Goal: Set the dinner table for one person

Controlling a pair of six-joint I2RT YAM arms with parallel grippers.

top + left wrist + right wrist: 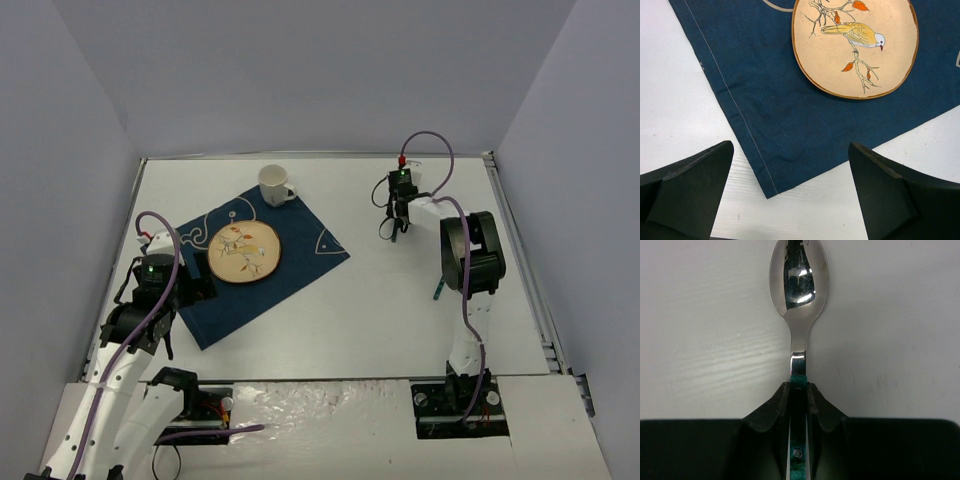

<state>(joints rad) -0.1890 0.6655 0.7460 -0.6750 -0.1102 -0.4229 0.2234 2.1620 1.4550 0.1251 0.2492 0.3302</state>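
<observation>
Left jaws stand wide apart with nothing between them: the left gripper (pixel 790 165) hovers over the near corner of the dark blue cloth placemat (pixel 755 100), which lies on the left half of the large flat white dinner table (pixel 400 300). On the mat sits a round cream ceramic plate (pixel 855 50) painted with a yellow bird on a branch. At the mat's far corner stands a white ceramic mug (pixel 275 185). Over on the right, well clear of the mat, the right gripper (pixel 799 390) has its jaws pinched narrow onto the green handle of a shiny metal spoon (pixel 799 285), bowl pointing away over bare tabletop; lifted or resting, I cannot tell
</observation>
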